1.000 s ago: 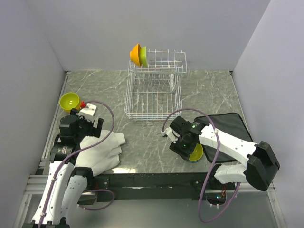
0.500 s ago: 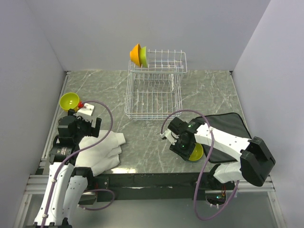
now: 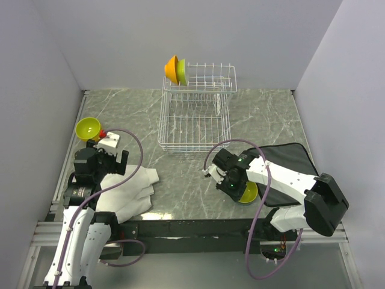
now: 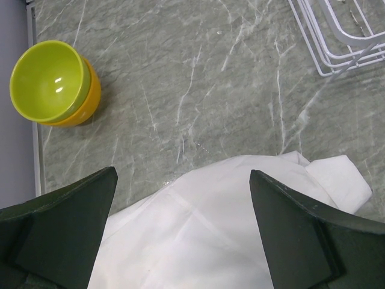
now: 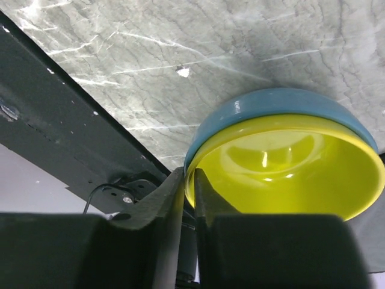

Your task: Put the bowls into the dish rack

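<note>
jaws of right gripper (image 5: 189,176) pinch lime bowl (image 5: 289,168), nested in blue bowl (image 5: 271,102).

Lime bowl (image 5: 289,168) in blue bowl (image 5: 271,102); grey white-veined table (image 4: 198,78); white rack (image 3: 194,123); white cloth (image 4: 210,223); mat (image 3: 292,158) seemingly black.

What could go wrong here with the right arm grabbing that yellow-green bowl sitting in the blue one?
1. The right gripper pinches only the rim of the yellow-green bowl; such a thin edge grip may slip or let it swing when lifted.
2. It is nested in the blue bowl, which could stick, ride up, then drop off.
3. Both sit close to the near edge of the table, so a dropped bowl might roll off.
</note>
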